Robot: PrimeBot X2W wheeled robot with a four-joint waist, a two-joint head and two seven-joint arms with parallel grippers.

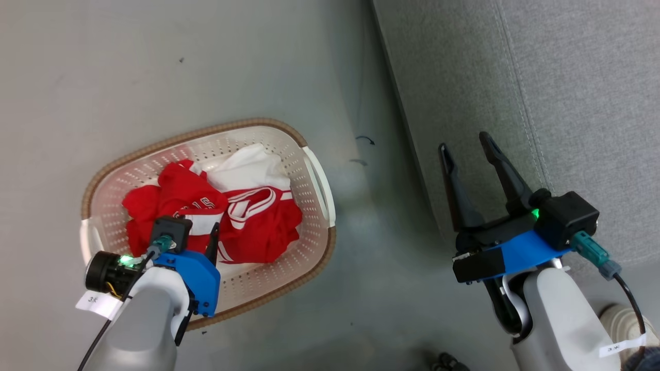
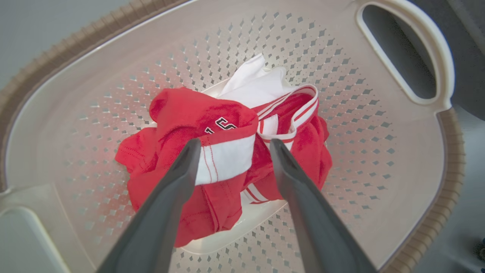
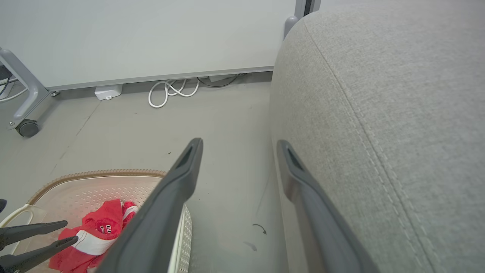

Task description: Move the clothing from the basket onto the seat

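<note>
The cream basket (image 1: 247,123) with its brown rim stands on the floor at the left. In it lies the clothing (image 1: 258,232), crumpled red garments with white stripes and a white piece. My left gripper (image 1: 198,237) hangs over the pile, pointing down. In the left wrist view the left gripper (image 2: 235,146) is open, its fingers straddling a white band of the clothing (image 2: 182,113) inside the basket (image 2: 341,170); whether they touch it I cannot tell. My right gripper (image 1: 465,144) is open and empty over the front edge of the grey seat (image 1: 567,103). The right wrist view shows the right gripper (image 3: 240,144), seat (image 3: 398,113), basket (image 3: 94,174), clothing (image 3: 106,223) and left gripper (image 3: 72,231).
Grey floor separates the basket from the seat, with small dark marks (image 1: 365,139). Far off, a coiled white cable (image 3: 170,93) and a small white box (image 3: 108,91) lie by a pale wall panel. A metal leg with a caster wheel (image 3: 27,128) stands at the left.
</note>
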